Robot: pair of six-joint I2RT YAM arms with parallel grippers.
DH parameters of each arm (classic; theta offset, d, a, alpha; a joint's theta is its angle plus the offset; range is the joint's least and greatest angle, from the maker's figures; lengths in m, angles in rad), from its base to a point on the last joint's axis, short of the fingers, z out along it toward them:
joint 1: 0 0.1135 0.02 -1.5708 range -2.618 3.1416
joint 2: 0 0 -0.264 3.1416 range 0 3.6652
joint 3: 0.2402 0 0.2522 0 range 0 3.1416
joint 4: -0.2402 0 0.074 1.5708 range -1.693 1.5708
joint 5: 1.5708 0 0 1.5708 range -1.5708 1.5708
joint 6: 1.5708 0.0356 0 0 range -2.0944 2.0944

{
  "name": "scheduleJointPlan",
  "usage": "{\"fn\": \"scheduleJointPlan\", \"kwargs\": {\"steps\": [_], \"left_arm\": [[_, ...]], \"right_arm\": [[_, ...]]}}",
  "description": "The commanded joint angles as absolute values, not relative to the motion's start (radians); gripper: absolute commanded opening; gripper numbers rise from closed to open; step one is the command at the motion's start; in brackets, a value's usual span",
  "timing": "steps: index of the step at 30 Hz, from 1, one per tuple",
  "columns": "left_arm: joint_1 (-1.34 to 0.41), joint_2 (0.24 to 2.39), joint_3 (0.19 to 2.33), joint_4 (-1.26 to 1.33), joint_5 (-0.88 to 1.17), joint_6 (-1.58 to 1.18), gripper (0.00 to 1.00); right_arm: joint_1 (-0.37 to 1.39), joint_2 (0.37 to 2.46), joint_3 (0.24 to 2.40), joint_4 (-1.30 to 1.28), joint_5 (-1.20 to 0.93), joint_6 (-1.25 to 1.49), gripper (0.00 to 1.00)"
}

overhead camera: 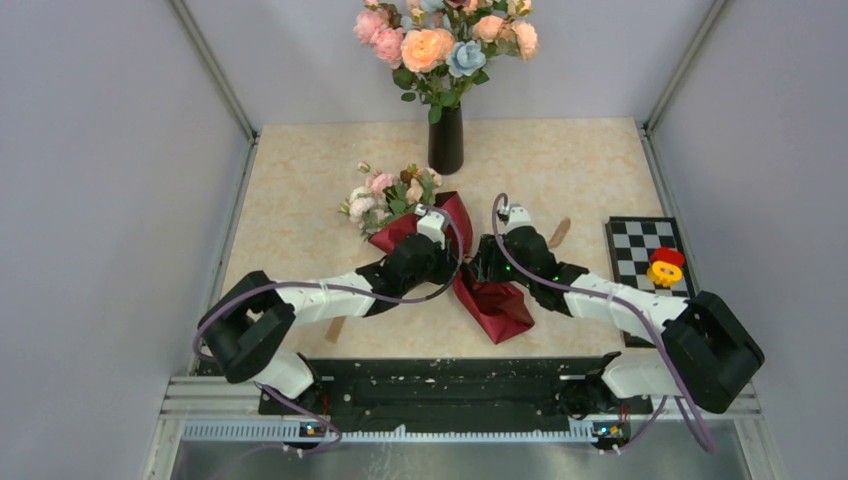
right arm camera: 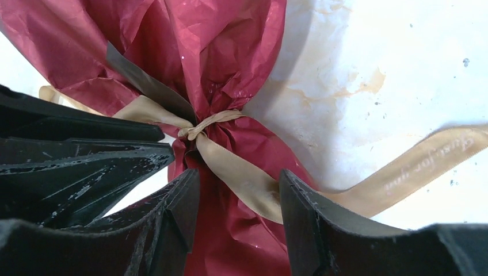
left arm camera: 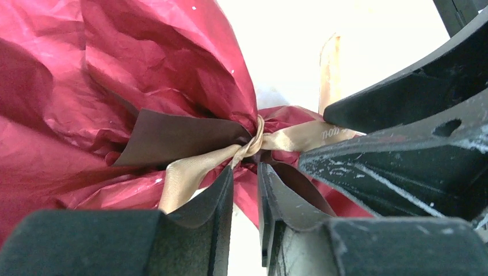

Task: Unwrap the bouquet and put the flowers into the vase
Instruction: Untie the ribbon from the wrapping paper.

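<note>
As the bouquet (overhead camera: 497, 305) lies slantwise on the table (overhead camera: 580, 170), its long axis runs from the flowers (overhead camera: 385, 195) at far left to the paper tail at near right. My left claw (left arm camera: 246, 190) meets the waist from the left, jaws only a slim crack apart, nothing visibly pinched. The ribbon knot (left arm camera: 253, 141) sits dead ahead, just past the tips. The vase (overhead camera: 446, 140) stands well beyond, on the far side. My right claw (right arm camera: 239, 190) comes from the right, jaws moderately wide, astride the wrapped stems below the knot, not gripping. Both are equally near; the free ribbon end (right arm camera: 426, 155) trails rightward, so I judge the right better placed.
</note>
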State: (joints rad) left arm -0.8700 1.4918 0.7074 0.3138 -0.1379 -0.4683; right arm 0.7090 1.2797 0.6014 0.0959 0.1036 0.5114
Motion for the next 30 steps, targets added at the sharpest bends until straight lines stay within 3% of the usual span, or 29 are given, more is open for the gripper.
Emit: {"fn": "scheduleJointPlan", "kwargs": {"steps": [1,5,9,15,30], "left_arm": [[-0.866,1.529,0.769,0.34,-0.144,-0.447,0.27],[-0.866,1.552,0.78,0.32,-0.183,-0.445,0.3],[-0.865,1.565,0.783,0.304,-0.217,-0.448,0.31],[-0.865,1.569,0.782,0.298,-0.249,-0.449,0.35],[-0.865,1.593,0.798,0.303,-0.248,-0.417,0.42]], "right_arm": [[0.701,1.291,0.596,0.145,0.077,0.5,0.54],[0.701,1.317,0.6,0.165,0.089,0.497,0.44],[0.701,1.335,0.62,0.151,0.097,0.491,0.23],[0.701,1.294,0.629,0.124,0.094,0.464,0.09],[0.702,1.273,0.678,0.127,0.02,0.44,0.09]]}}
